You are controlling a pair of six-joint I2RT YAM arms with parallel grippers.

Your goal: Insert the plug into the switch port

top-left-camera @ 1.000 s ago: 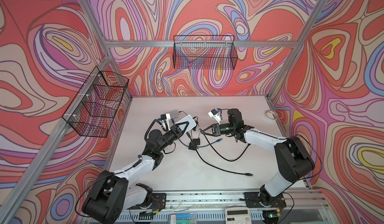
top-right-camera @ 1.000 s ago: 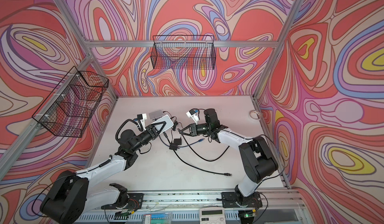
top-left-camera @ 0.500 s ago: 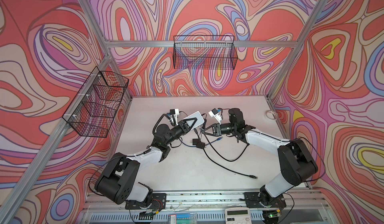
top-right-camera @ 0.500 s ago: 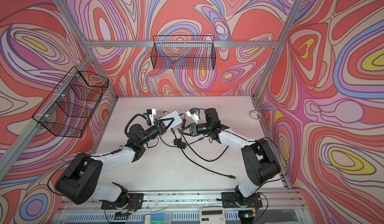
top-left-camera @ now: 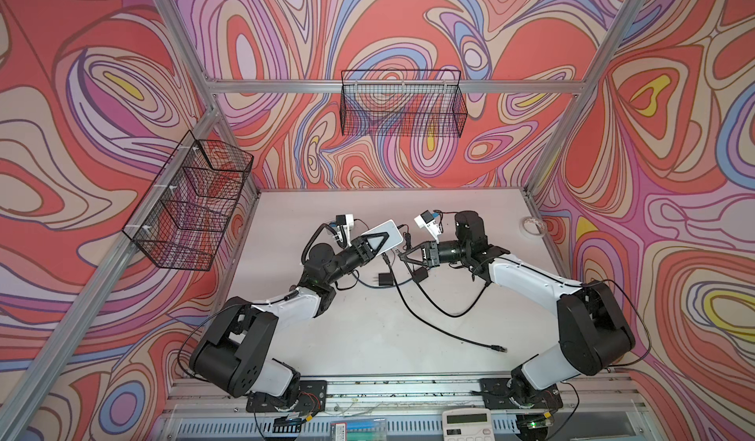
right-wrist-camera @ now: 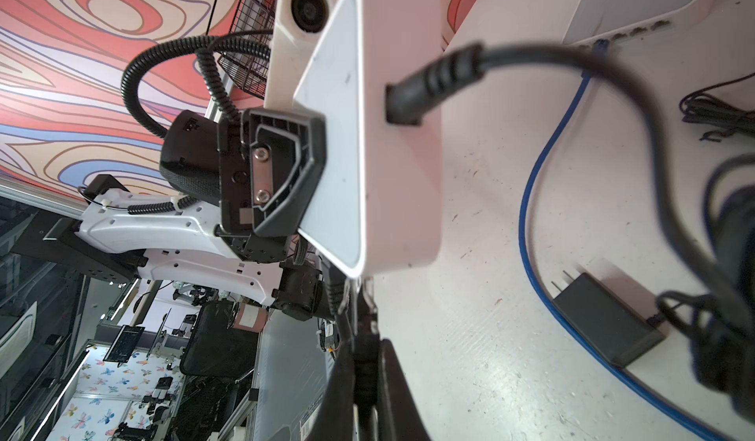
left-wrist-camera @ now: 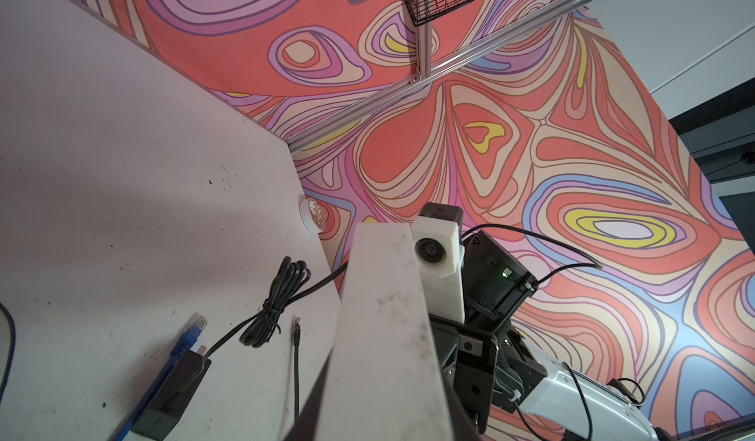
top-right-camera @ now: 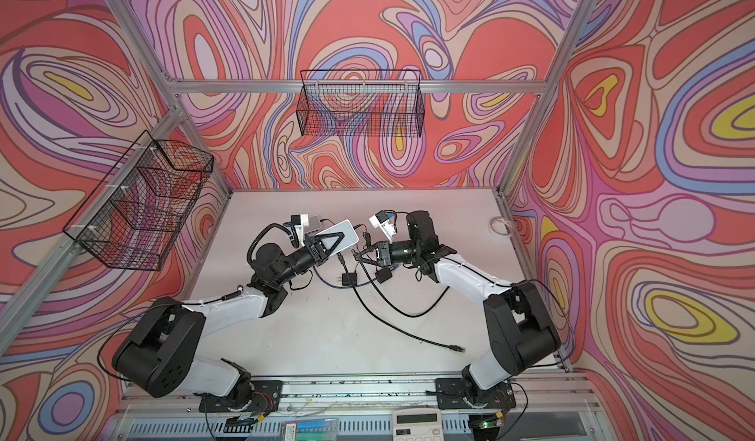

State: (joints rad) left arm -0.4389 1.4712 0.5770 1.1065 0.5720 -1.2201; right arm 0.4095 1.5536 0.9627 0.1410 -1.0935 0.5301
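**Plug short of the port: the lining-up step, as I judge it.**

The left gripper (top-left-camera: 380,239) is clamped on the white switch (top-left-camera: 390,230). It holds the switch tilted above the table (top-left-camera: 367,336), just left of the middle, with its right end turned toward the right gripper (top-left-camera: 403,256). In the right wrist view the black plug (right-wrist-camera: 429,87) sits in the recessed port on the switch's narrow face; how deep it sits cannot be told. The right gripper's fingers are pressed together on a clear-tipped plug, close to a corner of the switch but still outside it. The next move is to bring the clear-tipped plug up to a free port and line it up while the left arm braces the switch, so that the looped cord does not pull the plug askew.
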